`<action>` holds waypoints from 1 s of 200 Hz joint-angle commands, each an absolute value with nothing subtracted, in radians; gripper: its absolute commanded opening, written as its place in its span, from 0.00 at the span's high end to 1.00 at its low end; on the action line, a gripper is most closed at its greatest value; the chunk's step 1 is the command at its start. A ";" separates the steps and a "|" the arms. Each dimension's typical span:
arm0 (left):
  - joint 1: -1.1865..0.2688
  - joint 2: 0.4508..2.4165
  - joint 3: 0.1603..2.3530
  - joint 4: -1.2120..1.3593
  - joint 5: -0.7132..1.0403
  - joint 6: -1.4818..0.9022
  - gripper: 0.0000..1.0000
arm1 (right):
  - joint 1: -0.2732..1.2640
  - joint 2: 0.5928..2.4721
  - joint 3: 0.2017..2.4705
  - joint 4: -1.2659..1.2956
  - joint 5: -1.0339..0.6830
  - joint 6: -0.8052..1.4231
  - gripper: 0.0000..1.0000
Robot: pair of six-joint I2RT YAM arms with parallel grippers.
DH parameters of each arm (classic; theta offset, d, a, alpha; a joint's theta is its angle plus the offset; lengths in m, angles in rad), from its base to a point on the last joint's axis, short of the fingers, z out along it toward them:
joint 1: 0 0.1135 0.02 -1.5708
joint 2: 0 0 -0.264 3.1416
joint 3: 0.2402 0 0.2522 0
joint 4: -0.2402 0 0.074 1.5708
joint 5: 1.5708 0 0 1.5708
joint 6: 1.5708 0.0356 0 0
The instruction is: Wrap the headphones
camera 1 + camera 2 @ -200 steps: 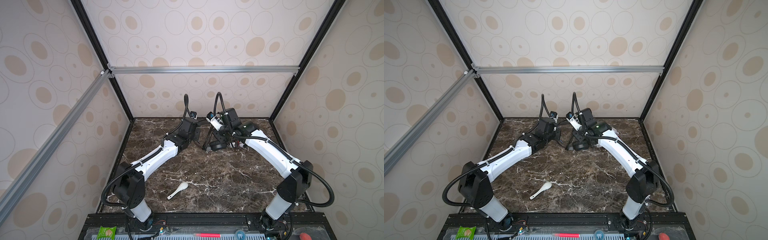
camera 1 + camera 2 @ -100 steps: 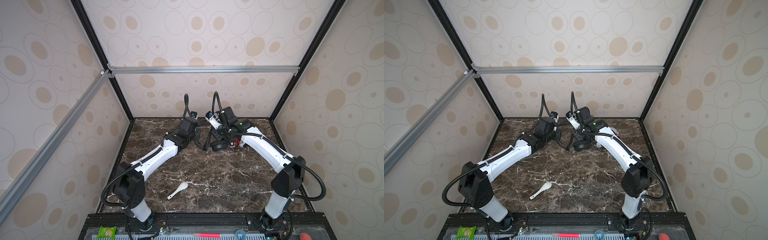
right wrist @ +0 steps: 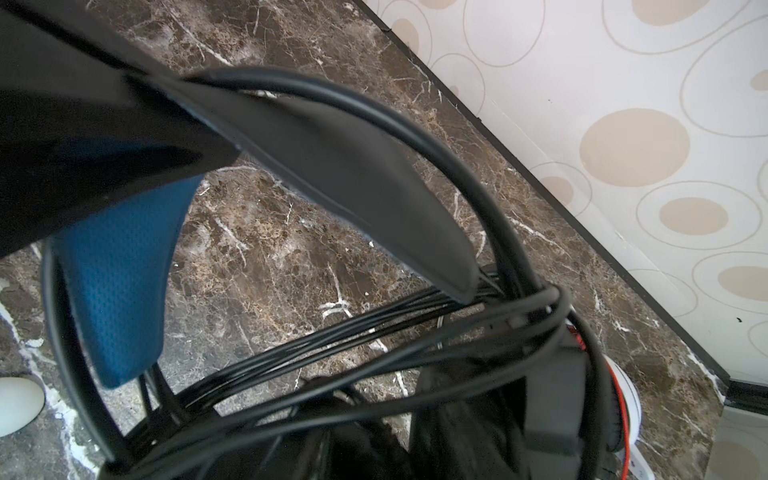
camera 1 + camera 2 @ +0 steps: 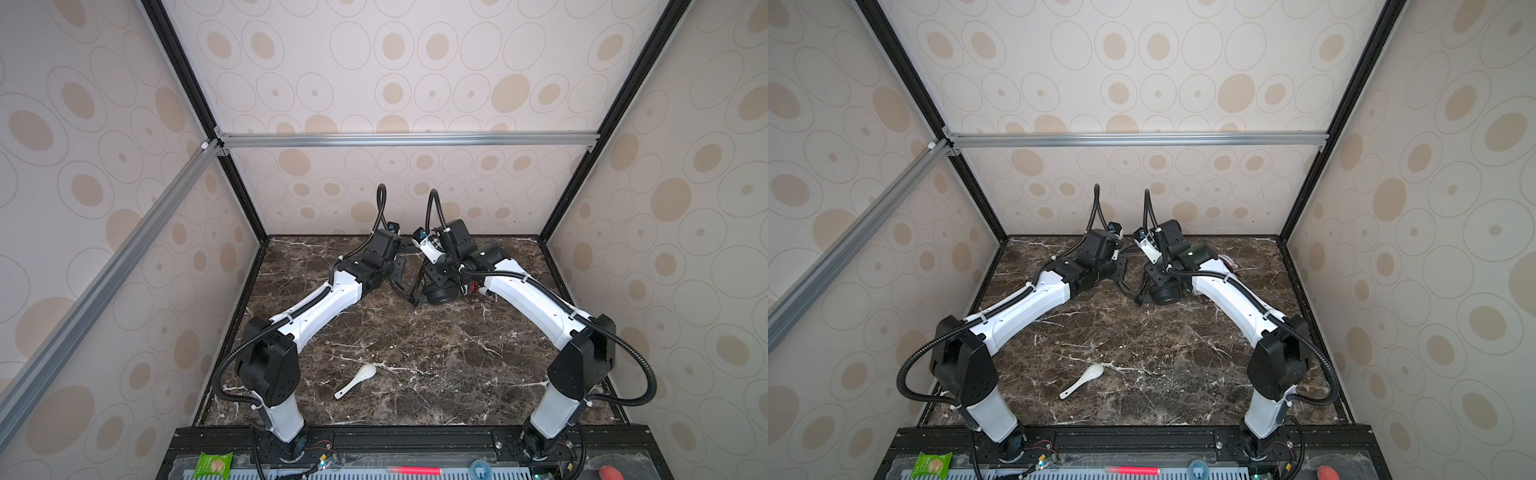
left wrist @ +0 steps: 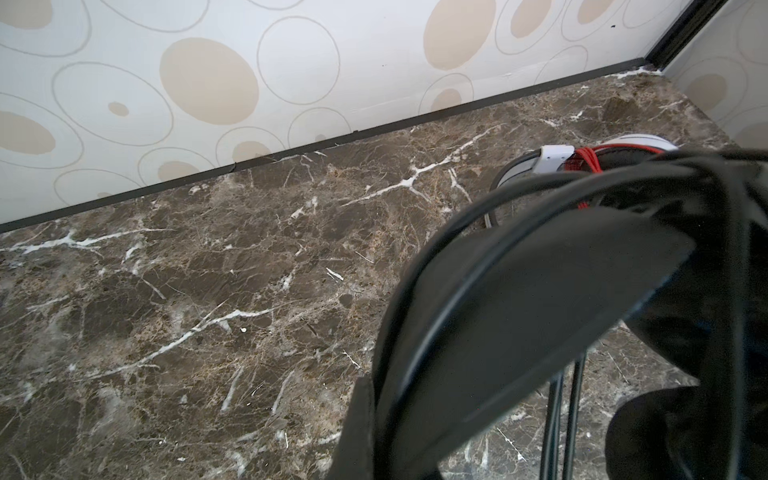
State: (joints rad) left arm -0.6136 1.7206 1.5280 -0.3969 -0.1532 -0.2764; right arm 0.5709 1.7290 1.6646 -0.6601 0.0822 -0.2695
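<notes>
The black headphones (image 4: pixel 440 293) (image 4: pixel 1165 293) stand at the back middle of the marble table, one ear cup resting on it. My left gripper (image 4: pixel 397 267) (image 5: pixel 374 436) is shut on their black headband (image 5: pixel 519 291) (image 3: pixel 353 174), whose blue inner lining (image 3: pixel 120 266) shows. Several strands of thin black cable (image 3: pixel 332 332) run across the band. My right gripper (image 4: pixel 434 274) (image 3: pixel 399 415) sits right at these strands with its jaws apart. The white-and-black headphones (image 4: pixel 478 289) (image 5: pixel 552 158) (image 3: pixel 623 399) with a red cable lie just behind, under my right forearm.
A white spoon (image 4: pixel 357 380) (image 4: pixel 1084 380) lies on the table's front middle. The back wall (image 5: pixel 291 83) is close behind both grippers. A green packet (image 4: pixel 214 463) and a red pen (image 4: pixel 413 470) sit on the front rail.
My right gripper's jaws have parted at the cable, and the right arm has shifted slightly. The left arm has shifted slightly to the right, still on the headband.
</notes>
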 commanded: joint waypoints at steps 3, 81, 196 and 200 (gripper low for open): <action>-0.614 1.699 1.589 -0.414 -0.106 -0.299 1.00 | 0.539 1.672 1.640 -0.645 0.155 -0.289 0.57; -0.606 1.731 1.616 -0.426 -0.098 -0.307 1.00 | 0.538 1.602 1.596 -0.654 0.171 -0.287 0.47; -0.547 1.827 1.693 -0.559 -0.042 -0.379 1.00 | 0.538 1.562 1.633 -0.639 0.145 -0.273 0.30; -0.544 1.827 1.688 -0.557 -0.039 -0.382 1.00 | 0.538 1.561 1.634 -0.639 0.150 -0.275 0.29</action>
State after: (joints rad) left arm -0.5678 1.8378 1.6596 -0.5705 -0.0803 -0.3237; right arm 0.5381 1.6001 1.6009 -0.6418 0.1390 -0.2741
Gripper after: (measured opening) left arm 0.071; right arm 0.694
